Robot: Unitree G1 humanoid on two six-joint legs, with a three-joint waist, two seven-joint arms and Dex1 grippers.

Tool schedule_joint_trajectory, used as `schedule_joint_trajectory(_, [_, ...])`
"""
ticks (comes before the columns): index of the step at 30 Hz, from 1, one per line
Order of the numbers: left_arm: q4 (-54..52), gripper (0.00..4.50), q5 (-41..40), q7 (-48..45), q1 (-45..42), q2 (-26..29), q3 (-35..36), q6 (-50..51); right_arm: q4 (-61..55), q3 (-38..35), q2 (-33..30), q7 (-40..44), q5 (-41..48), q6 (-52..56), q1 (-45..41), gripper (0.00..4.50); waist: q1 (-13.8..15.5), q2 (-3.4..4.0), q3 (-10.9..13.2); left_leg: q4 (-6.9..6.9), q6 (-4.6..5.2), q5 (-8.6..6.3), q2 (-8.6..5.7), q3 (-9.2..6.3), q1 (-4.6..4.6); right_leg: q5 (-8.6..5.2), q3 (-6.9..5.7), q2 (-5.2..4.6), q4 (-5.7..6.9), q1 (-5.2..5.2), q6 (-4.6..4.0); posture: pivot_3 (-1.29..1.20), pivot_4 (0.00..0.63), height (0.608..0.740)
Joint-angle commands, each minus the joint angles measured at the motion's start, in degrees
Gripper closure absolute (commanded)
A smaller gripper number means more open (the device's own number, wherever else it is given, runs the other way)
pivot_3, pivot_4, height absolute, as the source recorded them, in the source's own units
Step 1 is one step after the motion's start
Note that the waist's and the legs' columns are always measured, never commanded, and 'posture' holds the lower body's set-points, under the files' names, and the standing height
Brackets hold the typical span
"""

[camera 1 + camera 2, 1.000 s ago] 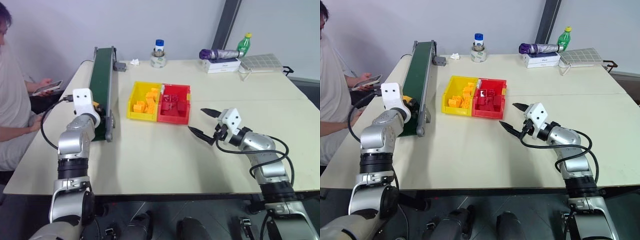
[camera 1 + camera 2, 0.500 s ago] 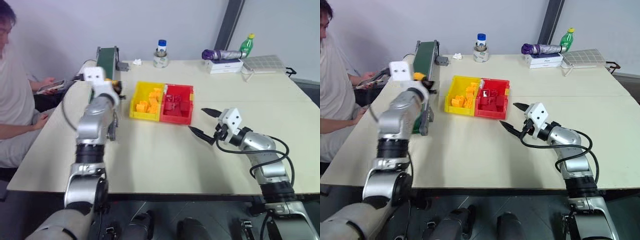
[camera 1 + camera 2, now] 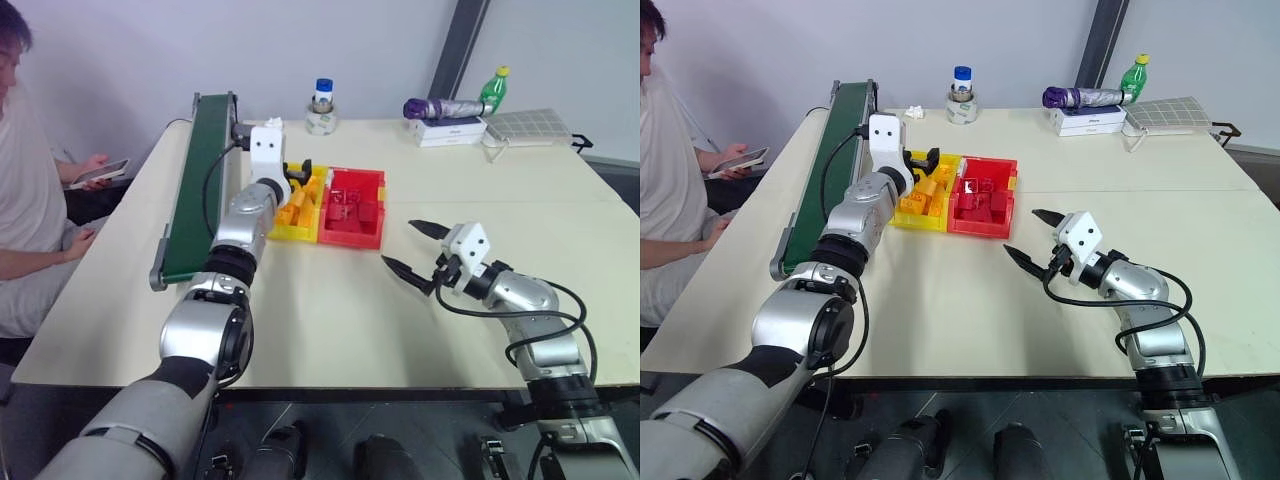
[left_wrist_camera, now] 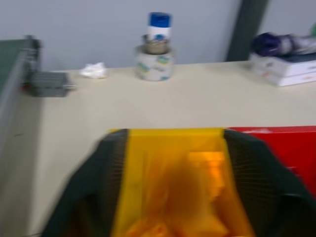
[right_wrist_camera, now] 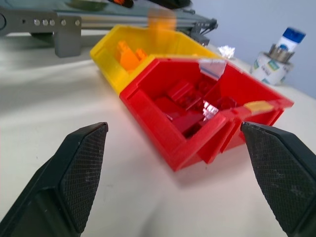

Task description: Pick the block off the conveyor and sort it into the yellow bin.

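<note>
A person (image 3: pixel 25 180) sits at the far left holding a phone. The conveyor (image 3: pixel 198 180) runs along the worktop (image 3: pixel 330 320) on its left side. The left claw (image 3: pixel 296 172) hangs over the yellow bin (image 3: pixel 283 232), fingers spread apart. The block (image 5: pixel 159 20) appears as an orange blur in mid-air just above that bin, clear of the fingers. The red bin (image 3: pixel 352 208) adjoins it. Well to the right, the right claw (image 3: pixel 413 247) hovers open and empty.

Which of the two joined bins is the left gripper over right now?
The yellow bin, the one nearer the conveyor. The left gripper hangs open above it; the red bin lies on its far side.
</note>
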Motion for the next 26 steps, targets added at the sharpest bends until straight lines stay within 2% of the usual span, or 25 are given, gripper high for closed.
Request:
schedule_joint_trajectory(1, [-0.63, 0.04, -0.56, -1.55, -2.76, 0.94, 0.96, -3.32, -2.85, -1.39, -0.65, -0.69, 0.57, 0.41, -0.05, 0.0, -0.02, 0.0, 0.0, 0.0, 0.0, 0.0, 0.0, 0.0, 0.0, 0.0, 0.0, 0.0, 0.0, 0.0, 0.0, 0.0, 0.15, 0.74])
schedule_joint_trajectory(5, [-11.02, 0.04, -2.83, -4.76, 1.15, 3.49, 1.89, 0.19, -2.81, -1.13, -0.56, -0.8, 0.57, 0.68, -0.37, 0.0, -0.29, -0.01, 0.0, -0.01, 0.0, 0.0, 0.0, 0.0, -0.04, 0.0, 0.0, 0.0, 0.0, -0.04, 0.0, 0.0, 0.15, 0.74])
schedule_joint_trajectory(8, [-29.46, 0.04, -4.69, -10.34, 9.85, 6.97, -0.53, 8.47, -2.32, -0.99, -0.52, -0.5, 0.63, 0.67, -0.79, 0.0, -1.4, 0.02, -0.01, -0.04, 0.01, 0.01, 0.01, 0.0, -0.03, 0.0, 0.02, 0.0, 0.01, -0.04, 0.0, 0.0, 0.15, 0.74])
schedule_joint_trajectory(12, [-52.5, 0.04, -13.03, -18.53, 21.9, 13.58, 0.06, 23.01, -1.08, -0.8, -0.65, 0.37, 0.77, 0.38, -1.71, 0.0, -1.5, 0.03, -0.01, -0.1, 0.12, 0.07, 0.05, 0.02, 0.06, 0.0, 0.11, 0.05, 0.07, -0.07, -0.03, 0.0, 0.15, 0.74])
schedule_joint_trajectory(14, [-63.82, 0.04, -16.92, -23.89, 29.43, 19.7, 0.56, 28.85, 0.23, -0.62, -0.68, 1.11, 0.69, -0.21, -2.44, 0.0, -1.51, 0.06, -0.01, -0.08, 0.11, 0.07, 0.1, 0.02, 0.06, 0.03, 0.13, 0.1, 0.09, -0.09, -0.07, 0.0, 0.15, 0.74])
schedule_joint_trajectory(16, [-73.29, 0.04, -24.25, -29.07, 36.55, 24.98, 4.14, 34.16, 1.67, -0.41, -0.63, 1.86, 0.6, -0.78, -3.33, 0.0, -1.55, 0.07, -0.01, -0.08, 0.01, 0.01, 0.14, 0.03, 0.08, 0.03, 0.14, 0.11, 0.06, -0.06, -0.12, 0.0, 0.15, 0.74])
schedule_joint_trajectory(18, [-77.08, 0.04, -26.87, -30.8, 41.93, 29.08, 8.02, 35.76, 2.97, -0.17, -0.48, 2.61, 0.54, -1.28, -4.15, 0.0, -1.14, 0.07, -0.01, -0.09, -0.01, -0.02, 0.15, 0.03, 0.12, -0.08, 0.14, 0.1, 0.04, -0.03, -0.32, 0.0, 0.15, 0.74])
schedule_joint_trajectory(20, [-77.67, 0.04, -26.18, -30.7, 46.0, 31.73, 10.76, 35.06, 4.02, 0.1, -0.31, 3.22, 0.48, -1.77, -4.88, 0.0, -0.78, 0.1, -0.01, -0.09, -0.01, -0.02, 0.15, 0.01, 0.14, -0.11, 0.14, 0.1, 0.02, -0.12, -0.38, 0.0, 0.15, 0.74])
schedule_joint_trajectory(26, [-76.34, 0.04, -26.56, -34.16, 57.6, 34.04, 18.29, 29.92, 6.2, 0.56, -0.17, 4.67, 0.33, -2.77, -6.31, 0.0, -0.83, 0.1, -0.01, -0.09, -0.01, -0.04, 0.15, 0.03, 0.15, -0.22, 0.18, 0.06, -0.01, -0.09, -0.56, 0.0, 0.15, 0.74])
